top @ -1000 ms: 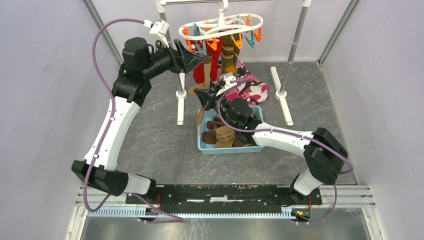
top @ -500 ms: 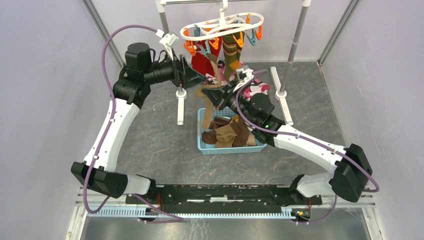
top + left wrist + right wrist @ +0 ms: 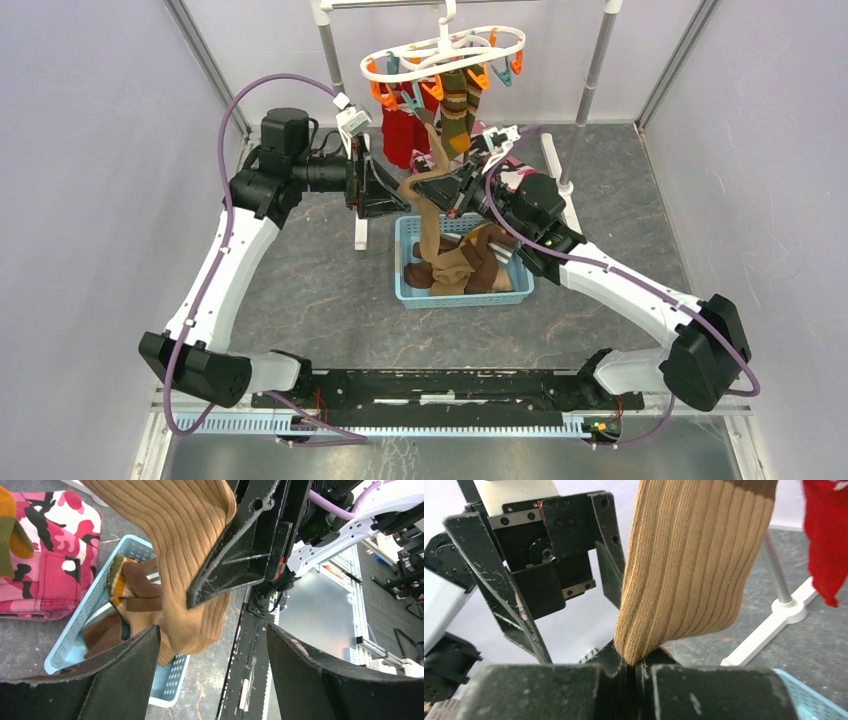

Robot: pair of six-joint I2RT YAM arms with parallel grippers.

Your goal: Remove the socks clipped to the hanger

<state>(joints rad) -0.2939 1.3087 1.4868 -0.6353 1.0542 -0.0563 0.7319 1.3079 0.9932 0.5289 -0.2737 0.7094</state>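
Observation:
The white hanger (image 3: 445, 48) with orange and teal clips hangs from the rail at the back. A red sock (image 3: 403, 135) and a striped sock (image 3: 458, 105) hang from it. My right gripper (image 3: 443, 186) is shut on a tan ribbed sock (image 3: 428, 218), pinching its edge between the fingers (image 3: 634, 662). The sock (image 3: 694, 565) rises out of that view; I cannot tell whether a clip holds its top. My left gripper (image 3: 383, 190) is open and empty just left of the sock (image 3: 175, 555). Its jaws (image 3: 212, 630) stand wide apart.
A light blue basket (image 3: 520, 292) below the grippers holds several brown and tan socks. The pink camouflage cloth (image 3: 45, 565) lies behind it. The rail stand's white feet (image 3: 362, 215) (image 3: 563, 190) flank the basket. Grey walls close in on both sides.
My left gripper has come down a little from near the hanger, still well above the basket. My right gripper has moved up and a little to the right with the tan sock in it.

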